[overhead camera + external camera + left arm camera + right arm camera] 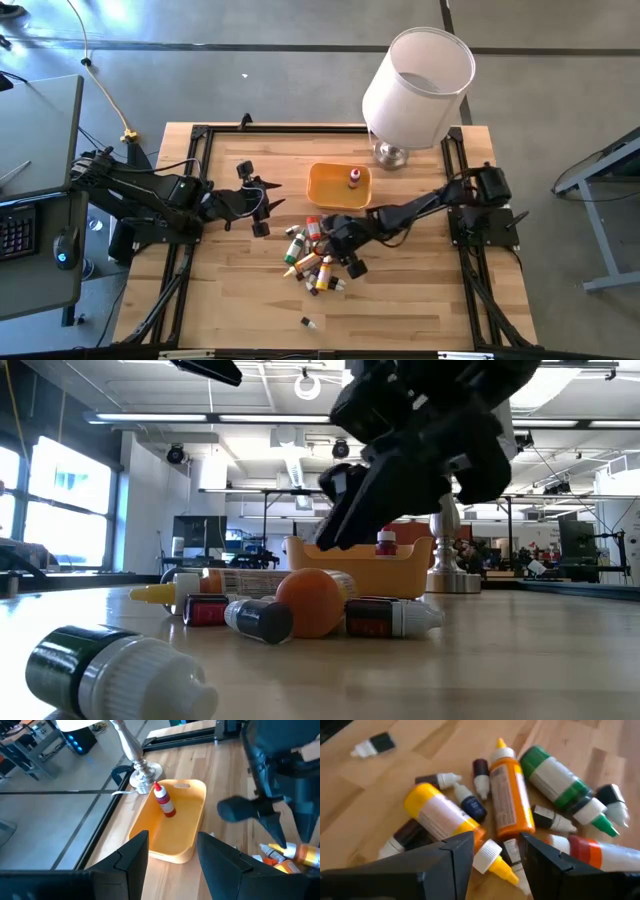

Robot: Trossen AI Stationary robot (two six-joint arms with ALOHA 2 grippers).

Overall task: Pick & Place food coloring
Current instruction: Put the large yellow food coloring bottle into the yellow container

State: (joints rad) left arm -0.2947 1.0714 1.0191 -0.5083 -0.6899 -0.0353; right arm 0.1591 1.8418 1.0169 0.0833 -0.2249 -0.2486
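- Green-labelled bottle point(110, 670) lies nearest the low camera, apart from the rest.
- Orange tray point(340, 186) holds one red bottle point(354, 178) so far.
- Bottle pile point(315, 258) sits just below it.
- Right gripper point(340, 243) hovers over the pile, jaws apart, probably empty; next it descends and pinches one.
- Left gripper point(262, 205) waits beside, released.

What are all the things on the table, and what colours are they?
Food coloring bottles: roughly a dozen in a pile, orange, yellow, green, red and dark, mid-table.
Stray bottle: one, dark with a white cap, alone near the table's front edge.
Bottle in tray: one, red with a white cap, upright.
Tray: one, orange, behind the pile.
Lamp: one, white shade on a silver base, at the back of the table.
Table: one, light wood.
Left pincer: dark, open, left of the tray.
Right pincer: dark, open, over the pile.
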